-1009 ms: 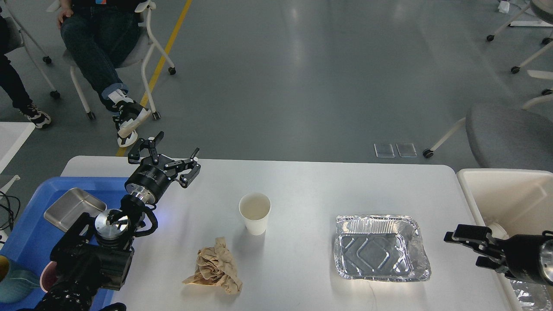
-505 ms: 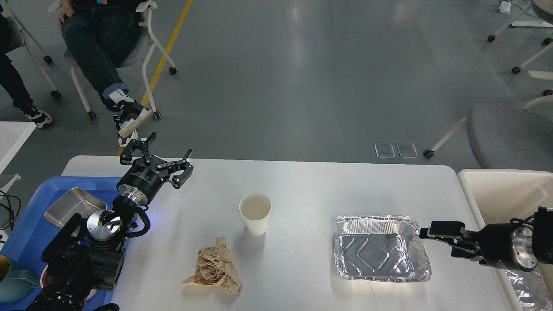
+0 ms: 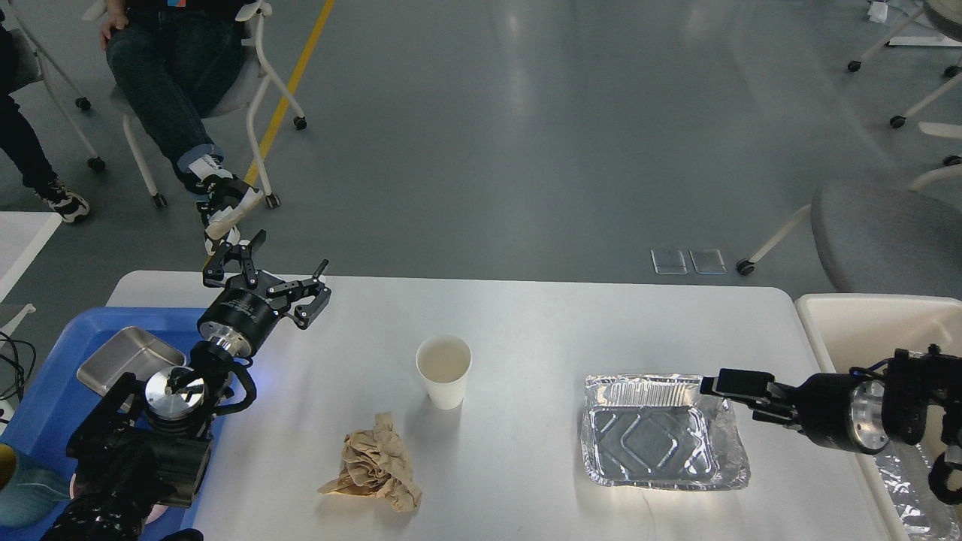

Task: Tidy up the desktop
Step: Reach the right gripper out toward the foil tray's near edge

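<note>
- Tabletop [image 3: 526, 315] is white with rounded corners and fills the lower half of the view; a blue tray [image 3: 52, 376] sits at its left end and a cream bin [image 3: 864, 323] at its right end.
- Left claw [image 3: 282, 274] hangs above the tabletop's far left corner with its two fingers spread wide, holding nothing and touching nothing.
- Right claw [image 3: 725, 387] reaches in from the right, well above the tabletop, and its tip lies over the far right corner of the foil tray [image 3: 661, 436].
- Whether that claw touches the foil rim I cannot tell, and its fingers are seen nearly edge-on, so I cannot tell how far apart they stand.
- Paper cup [image 3: 443, 370] stands upright near the middle of the tabletop, well apart from both claws.
- Crumpled brown paper [image 3: 376, 464] lies just in front of the cup, toward the near edge.
- Steel pan [image 3: 124, 359] rests in the blue tray, beside the left arm.
- Foil tray is rectangular and sits right of the cup.
</note>
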Robot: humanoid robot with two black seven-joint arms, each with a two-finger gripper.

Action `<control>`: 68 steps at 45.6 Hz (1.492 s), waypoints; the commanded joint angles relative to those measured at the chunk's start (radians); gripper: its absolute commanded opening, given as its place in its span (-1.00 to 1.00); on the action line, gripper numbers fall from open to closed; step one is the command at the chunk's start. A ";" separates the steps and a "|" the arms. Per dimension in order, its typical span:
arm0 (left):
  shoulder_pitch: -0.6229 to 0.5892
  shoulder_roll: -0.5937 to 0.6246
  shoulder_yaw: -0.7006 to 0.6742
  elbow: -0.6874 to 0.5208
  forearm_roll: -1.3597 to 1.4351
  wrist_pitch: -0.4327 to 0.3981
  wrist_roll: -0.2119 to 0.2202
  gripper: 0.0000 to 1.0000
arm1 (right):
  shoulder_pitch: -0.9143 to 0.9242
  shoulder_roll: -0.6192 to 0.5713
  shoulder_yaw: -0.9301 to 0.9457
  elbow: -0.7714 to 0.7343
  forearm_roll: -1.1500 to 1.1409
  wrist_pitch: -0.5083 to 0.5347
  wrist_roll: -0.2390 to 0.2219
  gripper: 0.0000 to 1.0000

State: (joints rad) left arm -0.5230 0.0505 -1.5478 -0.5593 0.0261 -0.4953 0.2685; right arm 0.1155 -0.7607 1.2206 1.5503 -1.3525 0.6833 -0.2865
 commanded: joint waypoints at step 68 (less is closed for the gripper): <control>0.006 0.002 0.000 -0.001 0.000 -0.006 0.001 1.00 | -0.059 0.124 0.086 -0.036 -0.260 -0.177 0.257 0.93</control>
State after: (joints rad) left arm -0.5156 0.0537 -1.5478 -0.5601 0.0260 -0.5016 0.2701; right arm 0.0620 -0.6365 1.3064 1.5090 -1.5381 0.5092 -0.0835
